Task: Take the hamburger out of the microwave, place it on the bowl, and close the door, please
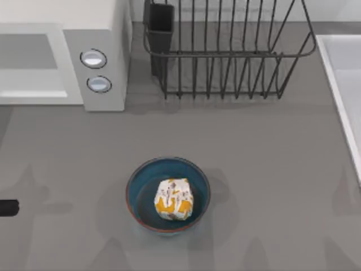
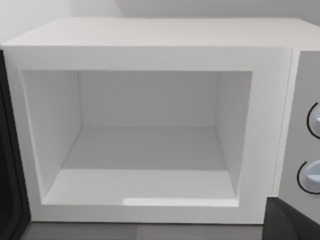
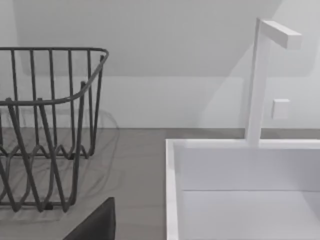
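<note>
Paper-wrapped white and orange hamburger sits inside the round blue bowl on the grey surface. White boxy microwave cavity bare, door swung open. Left tool at the surface's left edge, opening cannot tell.

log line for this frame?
hamburger: in bowl | microwave: cavity empty | door: open | next: close door

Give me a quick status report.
Hamburger sits in bowl. Microwave cavity empty, door open. Nothing in the way.
</note>
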Tool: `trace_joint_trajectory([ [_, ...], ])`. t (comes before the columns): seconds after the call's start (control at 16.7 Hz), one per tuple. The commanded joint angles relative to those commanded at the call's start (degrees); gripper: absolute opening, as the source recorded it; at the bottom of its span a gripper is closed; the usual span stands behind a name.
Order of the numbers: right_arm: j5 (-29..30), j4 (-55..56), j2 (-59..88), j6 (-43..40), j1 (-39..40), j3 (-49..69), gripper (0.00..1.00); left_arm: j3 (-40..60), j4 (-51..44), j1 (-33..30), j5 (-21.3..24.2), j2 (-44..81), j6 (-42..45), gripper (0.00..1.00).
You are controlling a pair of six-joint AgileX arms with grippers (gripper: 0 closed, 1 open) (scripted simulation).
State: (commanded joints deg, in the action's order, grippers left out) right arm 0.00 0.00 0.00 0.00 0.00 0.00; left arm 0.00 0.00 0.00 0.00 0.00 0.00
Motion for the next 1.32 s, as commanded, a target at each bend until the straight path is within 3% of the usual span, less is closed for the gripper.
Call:
trace_joint_trajectory([
  [0.48,0.0,0.0,0.0,0.0,0.0,0.0,1.00,0.2,0.1,-0.2,-0.2,0.2,0.0,0.00],
  [0.96,0.0,0.0,0.0,0.0,0.0,0.0,1.00,6.0,5.9,-11.4,-11.3,11.9,0.2,0.00],
  [1.32,0.0,0.0,0.0,0.0,0.0,0.0,1.00,6.2,6.6,-10.4,-10.4,12.8,0.2,0.00],
])
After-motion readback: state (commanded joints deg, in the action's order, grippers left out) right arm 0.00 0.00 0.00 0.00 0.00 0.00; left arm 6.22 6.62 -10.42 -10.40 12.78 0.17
